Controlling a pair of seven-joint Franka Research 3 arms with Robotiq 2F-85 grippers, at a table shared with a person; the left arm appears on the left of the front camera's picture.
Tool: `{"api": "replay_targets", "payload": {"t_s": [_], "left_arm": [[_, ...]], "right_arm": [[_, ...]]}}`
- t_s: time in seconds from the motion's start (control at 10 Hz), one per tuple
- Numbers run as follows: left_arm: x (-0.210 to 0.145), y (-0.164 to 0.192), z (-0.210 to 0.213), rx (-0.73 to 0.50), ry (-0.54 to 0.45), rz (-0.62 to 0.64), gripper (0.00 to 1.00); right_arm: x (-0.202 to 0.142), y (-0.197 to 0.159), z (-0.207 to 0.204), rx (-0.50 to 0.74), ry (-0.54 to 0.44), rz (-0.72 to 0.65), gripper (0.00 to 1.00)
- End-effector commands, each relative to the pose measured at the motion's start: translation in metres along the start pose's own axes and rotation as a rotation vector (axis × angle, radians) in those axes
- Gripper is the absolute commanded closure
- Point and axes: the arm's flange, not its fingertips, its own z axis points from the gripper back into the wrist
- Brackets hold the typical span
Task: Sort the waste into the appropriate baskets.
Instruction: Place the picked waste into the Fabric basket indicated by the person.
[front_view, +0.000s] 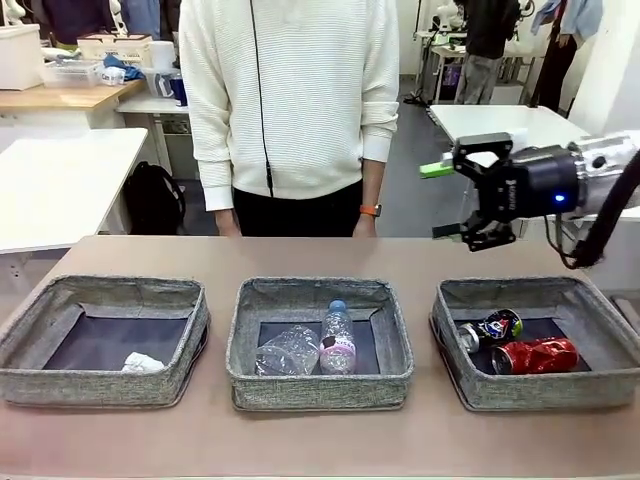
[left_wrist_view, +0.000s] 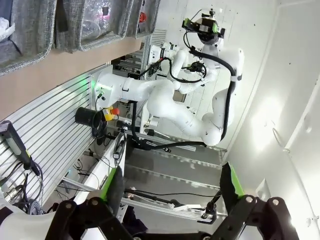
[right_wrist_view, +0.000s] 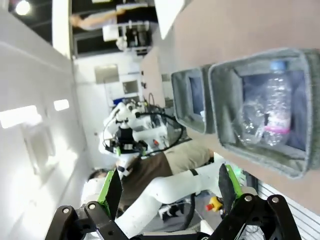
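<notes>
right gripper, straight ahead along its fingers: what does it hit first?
Probably nothing close: the open right gripper points sideways over the table toward the left arm. The middle basket lies off to the side. Depth is unclear.

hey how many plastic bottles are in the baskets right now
2, both in the middle basket: the clear label-less bottle on its left side, the pink-labelled bottle beside it. None seems hidden.

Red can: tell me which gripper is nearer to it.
Right. The right gripper hangs open above the far edge of the basket holding the red can; the left gripper, also open, points off the table's edge.
</notes>
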Motion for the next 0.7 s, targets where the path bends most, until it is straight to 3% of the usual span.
{"api": "replay_targets", "payload": {"t_s": [0.0, 0.3, 0.5, 0.6], "left_arm": [[-0.003, -0.002, 0.001, -0.017, 0.004, -0.010, 0.00], [-0.003, -0.002, 0.001, -0.017, 0.004, -0.010, 0.00], [-0.003, -0.002, 0.001, -0.017, 0.004, -0.010, 0.00], [-0.003, -0.002, 0.001, -0.017, 0.004, -0.010, 0.00]], "right_arm": [[-0.099, -0.088, 0.023, 0.059, -0.051, -0.079, 0.00], [-0.146, -0.113, 0.042, 0.110, -0.159, -0.099, 0.00], [-0.188, -0.112, 0.067, 0.061, -0.204, -0.131, 0.00], [-0.205, -0.107, 0.073, 0.003, -0.173, -0.143, 0.00]]}}
